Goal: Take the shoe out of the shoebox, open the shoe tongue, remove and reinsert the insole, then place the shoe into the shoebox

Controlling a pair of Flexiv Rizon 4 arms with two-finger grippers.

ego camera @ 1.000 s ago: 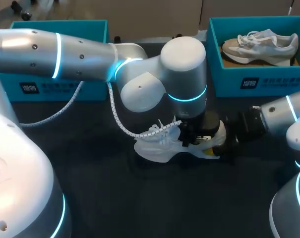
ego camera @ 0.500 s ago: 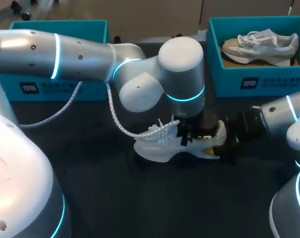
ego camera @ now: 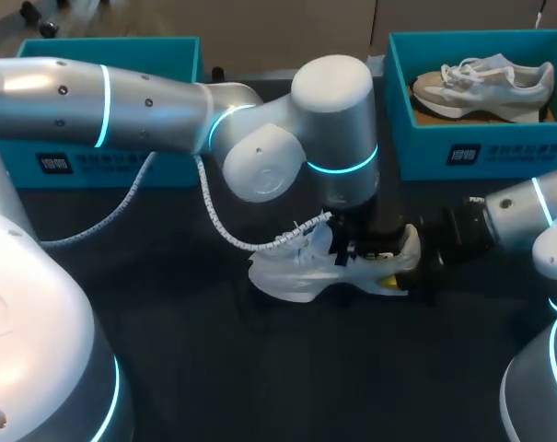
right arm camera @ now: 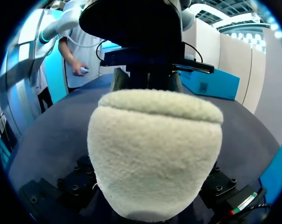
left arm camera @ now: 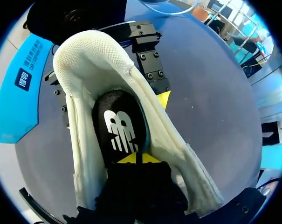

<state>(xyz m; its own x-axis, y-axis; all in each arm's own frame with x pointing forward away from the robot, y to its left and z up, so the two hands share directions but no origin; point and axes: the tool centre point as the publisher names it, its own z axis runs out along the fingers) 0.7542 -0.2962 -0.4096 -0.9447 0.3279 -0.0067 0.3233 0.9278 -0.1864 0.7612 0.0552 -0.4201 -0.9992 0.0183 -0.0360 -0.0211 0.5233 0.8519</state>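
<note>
The white shoe point(ego camera: 301, 272) lies across the middle of the counter point(ego camera: 168, 322), toe to my left and heel to my right. My right hand point(ego camera: 402, 262) clamps the heel from both sides. My left hand point(left arm camera: 136, 158), the nearer one, stands straight down in the opening on the black insole point(left arm camera: 120, 126). I cannot tell whether it pinches it.

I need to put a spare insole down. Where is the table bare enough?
Widest bare patch: the near strip of the table, in front of the white shoe. A second lies left of the shoe, before the left shoebox, though a cable hangs over it. Crowded: around the shoe, where left gripper and right gripper meet, up to the right shoebox.
</note>
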